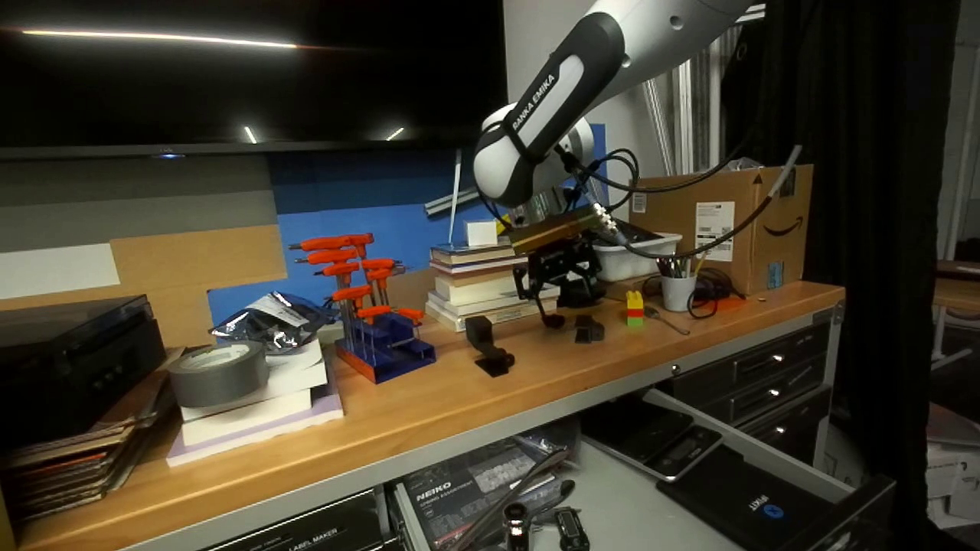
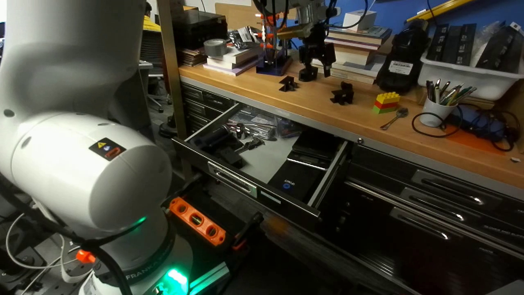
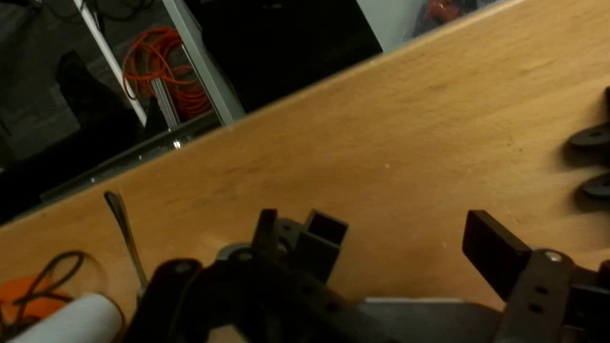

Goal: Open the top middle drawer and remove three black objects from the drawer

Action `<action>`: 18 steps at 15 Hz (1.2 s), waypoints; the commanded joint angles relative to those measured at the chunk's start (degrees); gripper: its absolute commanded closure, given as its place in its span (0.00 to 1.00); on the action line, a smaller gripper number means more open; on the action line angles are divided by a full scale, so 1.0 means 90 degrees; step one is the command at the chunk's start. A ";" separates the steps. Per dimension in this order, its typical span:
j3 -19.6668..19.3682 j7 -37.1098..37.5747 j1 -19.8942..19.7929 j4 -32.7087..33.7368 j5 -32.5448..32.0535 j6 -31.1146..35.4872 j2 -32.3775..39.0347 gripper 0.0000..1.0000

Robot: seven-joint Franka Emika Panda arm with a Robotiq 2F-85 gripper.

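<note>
The top middle drawer point(image 2: 262, 160) stands pulled out below the tabletop in both exterior views. Its bare floor shows in an exterior view point(image 1: 624, 490), with tools and flat black cases inside. One small black object point(image 2: 288, 84) lies on the tabletop left of my gripper point(image 2: 317, 70). Another black object point(image 2: 343, 95) lies right of it. It shows beside my left finger in the wrist view point(image 3: 319, 250). A third black piece point(image 2: 308, 74) is directly under one finger; I cannot tell whether they touch. My gripper point(image 3: 374, 233) is open low over the tabletop, bare wood between its fingers.
Books point(image 1: 482, 287) and a black device point(image 2: 403, 61) stand behind the gripper. A red-and-blue tool rack point(image 1: 387, 344) is on the left. A toy-brick stack point(image 2: 386, 102), a spoon point(image 2: 395, 119), a pen cup point(image 2: 438, 111) and a white bin point(image 2: 470, 82) are on the right.
</note>
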 commanded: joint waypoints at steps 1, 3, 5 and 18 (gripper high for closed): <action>-0.0003 0.1082 0.0056 -0.1572 -0.0112 0.0535 -0.0748 0.00; 0.0007 0.1890 0.0106 -0.2253 -0.0128 0.0807 -0.0920 0.00; 0.0038 0.2765 0.0168 -0.2972 -0.0121 0.1139 -0.1129 0.00; 0.0595 0.7788 0.0179 -0.5572 0.0457 0.2301 -0.1979 0.00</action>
